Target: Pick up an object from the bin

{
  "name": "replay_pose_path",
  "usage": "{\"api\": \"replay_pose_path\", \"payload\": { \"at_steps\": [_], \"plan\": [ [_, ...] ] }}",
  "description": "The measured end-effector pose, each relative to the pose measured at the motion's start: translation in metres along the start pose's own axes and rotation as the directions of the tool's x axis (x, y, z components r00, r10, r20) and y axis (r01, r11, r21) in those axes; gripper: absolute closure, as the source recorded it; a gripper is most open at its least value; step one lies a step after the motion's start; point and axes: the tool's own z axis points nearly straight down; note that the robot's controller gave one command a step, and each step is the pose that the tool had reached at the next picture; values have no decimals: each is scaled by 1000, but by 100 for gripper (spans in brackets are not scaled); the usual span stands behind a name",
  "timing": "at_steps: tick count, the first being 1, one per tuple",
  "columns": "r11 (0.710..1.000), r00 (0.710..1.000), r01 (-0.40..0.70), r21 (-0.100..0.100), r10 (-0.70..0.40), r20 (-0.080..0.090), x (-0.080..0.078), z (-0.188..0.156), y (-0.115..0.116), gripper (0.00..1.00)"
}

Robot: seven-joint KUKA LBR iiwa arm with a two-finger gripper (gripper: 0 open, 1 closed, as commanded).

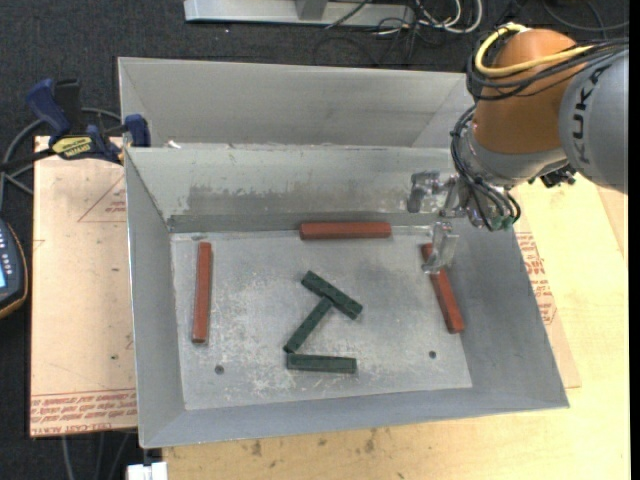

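My gripper (440, 246) hangs low at the right side of the bin, over the far end of a red bar (448, 304). That bar lies on the bin floor, slanting from the gripper toward the front right. Its far tip is partly hidden behind the gripper. A second red bar (345, 230) lies flat along the back wall, to the gripper's left and apart from it.
Three dark green bars lie in the middle of the floor: one (331, 294) crosses the top of another (308, 328), and the third (321, 364) lies at the front. A third red bar (202, 291) lies along the left wall. The arm's orange cover and cables sit above the gripper.
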Motion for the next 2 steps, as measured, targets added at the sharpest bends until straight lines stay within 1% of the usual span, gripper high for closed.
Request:
{"api": "replay_pose_path", "payload": {
  "at_steps": [1,2],
  "plan": [
    [974,974,226,-5,-226,-6,19,71,79,0],
    [939,939,344,-4,-344,-3,42,107,150,0]
  ]
}}
